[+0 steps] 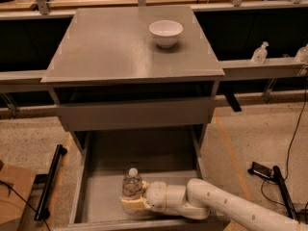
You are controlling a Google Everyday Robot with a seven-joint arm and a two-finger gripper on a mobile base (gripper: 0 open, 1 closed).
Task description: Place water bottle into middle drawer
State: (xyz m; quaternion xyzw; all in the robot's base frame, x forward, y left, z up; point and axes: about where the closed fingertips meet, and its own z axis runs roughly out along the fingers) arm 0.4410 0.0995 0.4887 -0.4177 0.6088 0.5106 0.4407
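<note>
The water bottle is a clear plastic bottle with a white cap. It stands upright inside the middle drawer, near the drawer's front. The drawer is pulled out, a wide shallow grey box with low side walls. My gripper reaches in from the right, low in the drawer, with its pale fingers around the bottle's lower body. The bottle's base shows below the fingers. My white arm runs off to the lower right.
A white bowl sits on the grey cabinet top. The other grey drawer shows as a shut front panel above. A small pump-top bottle stands on the shelf at right. A black bar lies on the floor left; cables lie right.
</note>
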